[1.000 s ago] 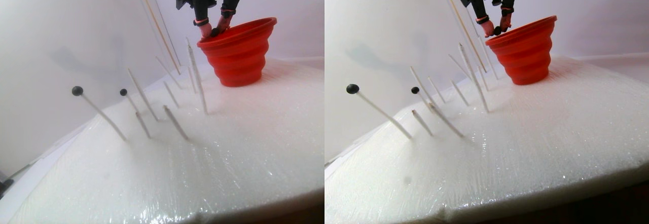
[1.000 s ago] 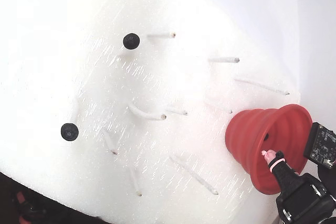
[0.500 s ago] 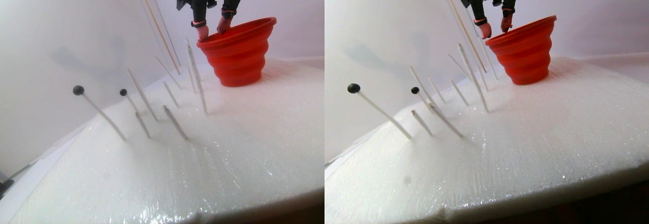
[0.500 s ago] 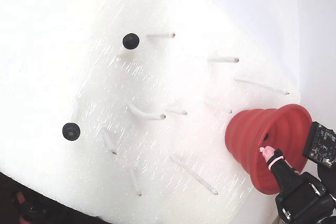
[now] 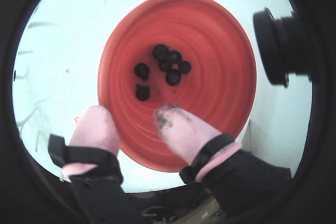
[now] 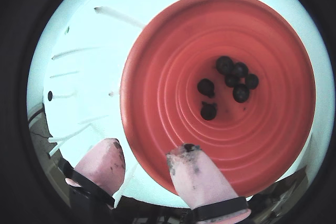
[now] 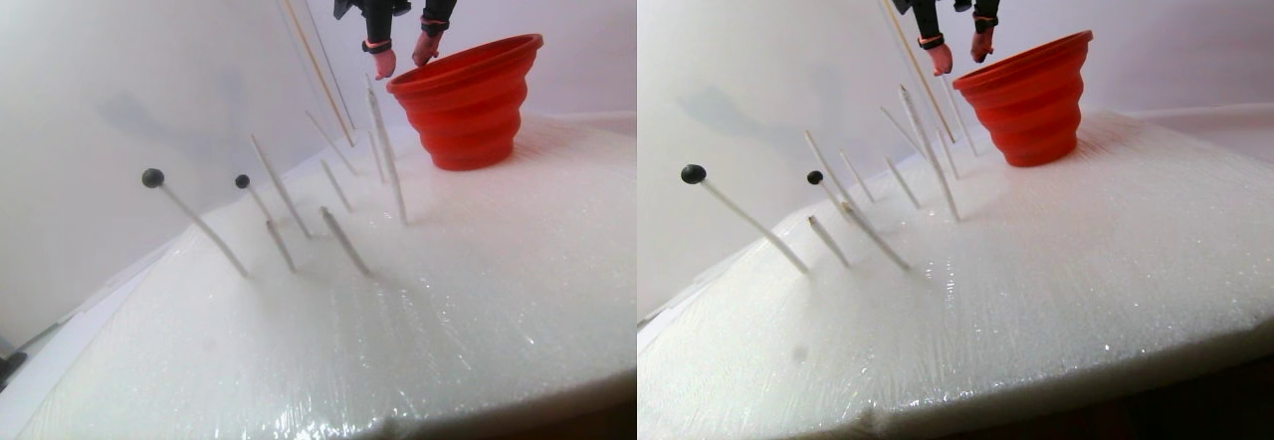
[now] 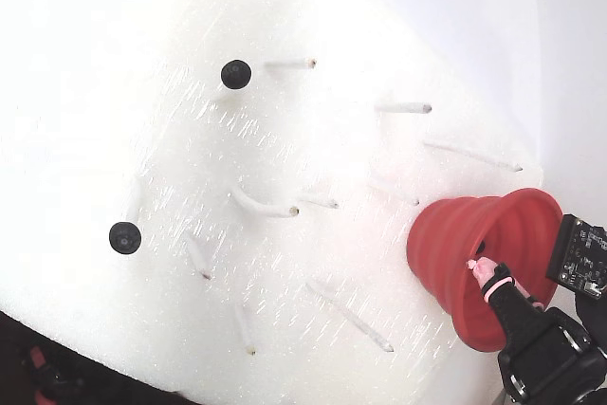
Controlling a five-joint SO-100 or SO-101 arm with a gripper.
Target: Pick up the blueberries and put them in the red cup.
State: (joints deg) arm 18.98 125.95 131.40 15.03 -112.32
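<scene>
The red cup [image 7: 468, 111] stands at the far end of the white foam pad [image 7: 478, 291]. Both wrist views look down into the cup [image 5: 210, 35] [image 6: 168, 56], where several blueberries [image 5: 168, 64] [image 6: 231, 80] lie on the bottom. My gripper [image 7: 404, 57] hangs open just above the cup's near-left rim, with nothing between its pink fingertips [image 5: 94, 124] [image 6: 191, 166]. Two more blueberries [image 7: 152, 177] [image 7: 242, 180] sit on top of white pegs at the left, one [image 8: 236, 74] farther from the cup than the other [image 8: 124, 237].
Several bare thin white pegs [image 7: 343, 239] [image 8: 346, 315] stick slanted out of the foam between the cup and the two berries. A long wooden stick [image 7: 309, 52] leans against the back wall. The foam's front edge [image 7: 498, 405] drops off to dark.
A second ago my gripper was shut on a blueberry at the cup's rim. It has since opened, the berry is gone from it, and it has shifted slightly left.
</scene>
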